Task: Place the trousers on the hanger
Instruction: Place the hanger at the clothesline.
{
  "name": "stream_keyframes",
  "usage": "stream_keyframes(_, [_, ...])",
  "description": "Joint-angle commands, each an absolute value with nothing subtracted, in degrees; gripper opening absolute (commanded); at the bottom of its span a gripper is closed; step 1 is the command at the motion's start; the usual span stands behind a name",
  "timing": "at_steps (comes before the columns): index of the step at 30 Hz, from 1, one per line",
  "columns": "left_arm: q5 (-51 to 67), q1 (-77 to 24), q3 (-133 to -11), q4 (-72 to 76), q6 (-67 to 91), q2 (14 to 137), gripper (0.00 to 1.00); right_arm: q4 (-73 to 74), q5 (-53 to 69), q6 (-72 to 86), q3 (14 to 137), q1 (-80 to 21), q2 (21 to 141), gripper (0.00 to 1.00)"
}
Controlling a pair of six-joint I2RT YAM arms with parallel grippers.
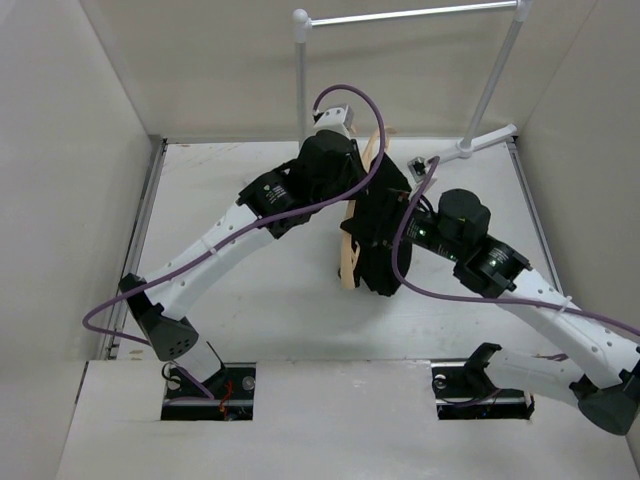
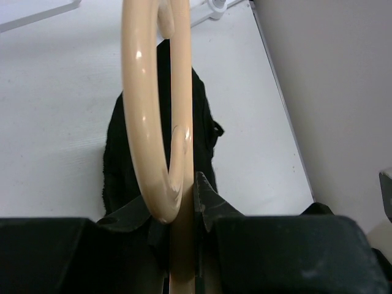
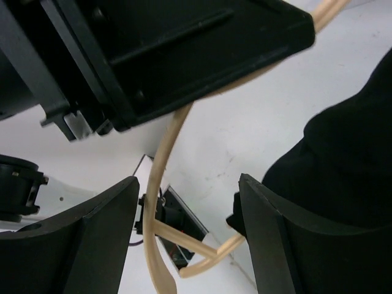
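Note:
The tan hanger (image 1: 348,250) hangs above the table's middle, held by its neck in my left gripper (image 1: 358,160). In the left wrist view that gripper (image 2: 181,205) is shut on the hanger (image 2: 144,122) just below its hook. The black trousers (image 1: 382,245) are draped over the hanger and hang in a bunch under it, and they show dark below the hook (image 2: 119,159). My right gripper (image 1: 400,222) is right up against the cloth. It (image 3: 188,179) stands open, with a thin hanger arm (image 3: 160,177) passing between its fingers and the trousers (image 3: 349,165) beside its right finger (image 3: 275,239).
A silver rail (image 1: 410,15) on white feet (image 1: 487,140) stands at the back of the table. White walls (image 1: 70,180) close in the left, right and rear sides. The camera on my right wrist shows near the rail's foot. My left gripper's body (image 3: 171,49) fills the top of the right wrist view.

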State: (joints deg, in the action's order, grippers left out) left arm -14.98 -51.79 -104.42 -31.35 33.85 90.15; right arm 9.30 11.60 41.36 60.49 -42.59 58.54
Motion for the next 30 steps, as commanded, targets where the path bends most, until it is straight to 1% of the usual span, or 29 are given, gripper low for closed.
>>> stream_keyframes(1, [-15.6,-52.0,-107.8,-26.5,33.0,88.9,0.01,2.6,11.2,41.2,63.7,-44.0,59.6,0.71])
stream_keyframes(5, [-15.8,-52.2,-107.5,-26.1,33.0,89.4,0.01,0.4,11.4,41.9,63.3,-45.3,61.5,0.64])
stream_keyframes(8, [-16.0,-52.2,-107.4,-25.9,32.9,89.9,0.01,-0.4,11.3,42.4,63.8,-46.2,63.2,0.48])
stream_keyframes(9, [-16.0,-52.2,-107.4,-25.8,32.9,90.1,0.01,-0.3,10.8,42.5,64.0,-46.4,63.5,0.39])
stream_keyframes(10, [-16.0,-52.0,-107.4,-25.7,32.9,90.2,0.01,-0.1,10.4,42.5,64.1,-46.4,63.5,0.27])
stream_keyframes(11, [-16.1,-51.8,-107.4,-25.6,32.9,90.2,0.02,-0.1,9.7,43.0,64.0,-46.5,63.5,0.19])
stream_keyframes(12, [-16.1,-51.5,-107.4,-25.5,32.9,90.3,0.03,-0.4,9.0,43.2,63.6,-46.5,62.8,0.14])
stream_keyframes(13, [-16.2,-51.3,-107.3,-25.5,32.9,90.2,0.06,-0.5,8.1,43.8,63.5,-46.5,62.3,0.11])
stream_keyframes(14, [-16.3,-50.9,-107.2,-25.4,33.0,90.0,0.12,-0.7,7.9,44.4,63.5,-46.4,61.7,0.09])
stream_keyframes(17, [-16.3,-49.8,-105.7,-23.9,33.0,88.5,0.35,-2.0,8.4,45.5,63.5,-45.1,60.2,0.06])
stream_keyframes(20, [-15.9,-48.3,-103.2,-21.8,33.0,85.8,0.64,-2.5,11.2,46.1,64.8,-42.1,59.8,0.05])
stream_keyframes(21, [-15.9,-47.9,-102.5,-21.2,32.9,84.7,0.70,-2.5,11.9,46.1,65.3,-41.0,59.9,0.05])
stream_keyframes(22, [-15.9,-47.6,-101.6,-20.6,32.8,83.4,0.81,-2.6,12.6,46.2,65.8,-39.9,60.1,0.05])
stream_keyframes(23, [-15.8,-47.3,-100.6,-19.9,32.7,82.3,1.00,-2.6,13.2,46.2,66.4,-38.8,60.5,0.04])
stream_keyframes(30, [-16.2,-44.1,-94.2,-17.8,30.8,72.3,1.00,-4.1,19.6,45.9,71.5,-31.2,64.5,0.04])
